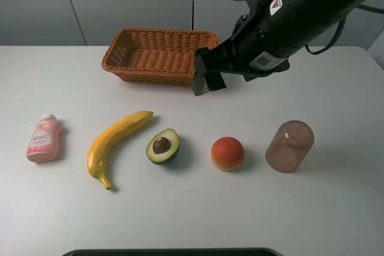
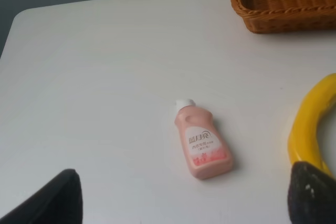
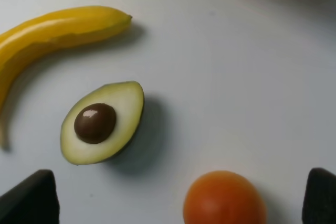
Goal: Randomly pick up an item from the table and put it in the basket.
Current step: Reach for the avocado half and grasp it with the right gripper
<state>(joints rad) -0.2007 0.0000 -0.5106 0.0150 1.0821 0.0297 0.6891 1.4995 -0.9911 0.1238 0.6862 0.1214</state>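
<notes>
The halved avocado (image 1: pixel 162 146) lies flesh up with its brown pit showing on the white table (image 1: pixel 192 214), between the banana and the orange-red fruit. It also shows in the right wrist view (image 3: pixel 102 123). The brown wicker basket (image 1: pixel 120 55) stands empty at the back. My right gripper (image 1: pixel 208 76) is open and empty, hanging above the table by the basket's front right corner, behind the avocado; in its wrist view the right gripper (image 3: pixel 174 199) has its fingers wide apart. My left gripper (image 2: pixel 181 203) is open and empty, and is out of the exterior view.
A yellow banana (image 1: pixel 114 142) lies left of the avocado. An orange-red fruit (image 1: pixel 227 153) and a brown translucent cup (image 1: pixel 290 145) standing upside down are to the right. A pink bottle (image 1: pixel 43 139) lies at the far left and also shows in the left wrist view (image 2: pixel 202 142).
</notes>
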